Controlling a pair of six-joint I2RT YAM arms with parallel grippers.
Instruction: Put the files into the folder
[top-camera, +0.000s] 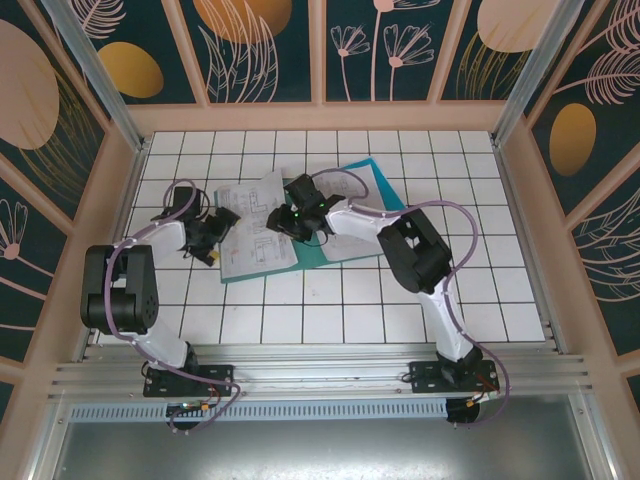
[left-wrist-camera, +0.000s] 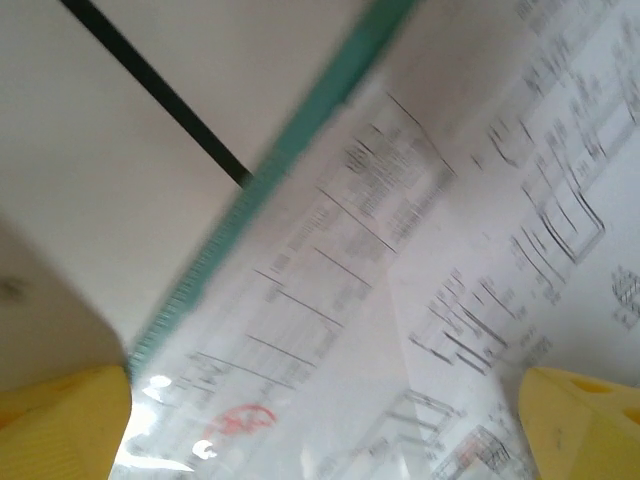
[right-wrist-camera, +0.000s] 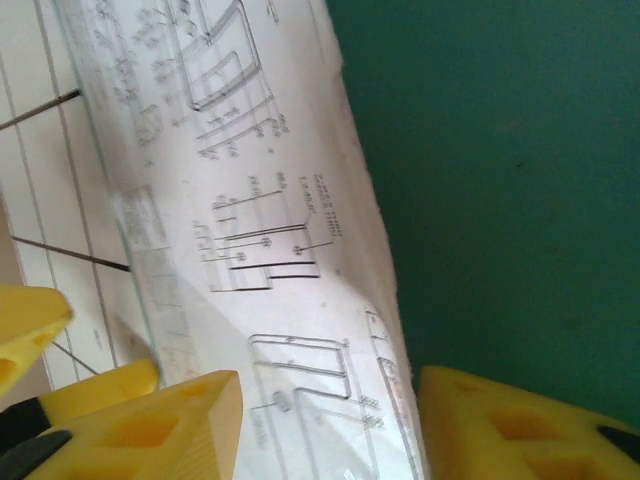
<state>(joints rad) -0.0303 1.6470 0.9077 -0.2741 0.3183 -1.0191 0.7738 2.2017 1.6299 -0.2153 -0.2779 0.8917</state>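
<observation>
Top external view: the white-tiled table (top-camera: 400, 300) is carrying the teal folder (top-camera: 330, 252), lying flat near centre. The printed white files (top-camera: 255, 235) are resting partly on its left portion and spilling onto the tiles. The left gripper (top-camera: 222, 226) is hovering at the sheets' left edge, yellow fingers (left-wrist-camera: 60, 425) standing wide apart; the right gripper (right-wrist-camera: 325, 430) is sitting over the papers' right edge against the folder, fingers apart, clamping nothing.
</observation>
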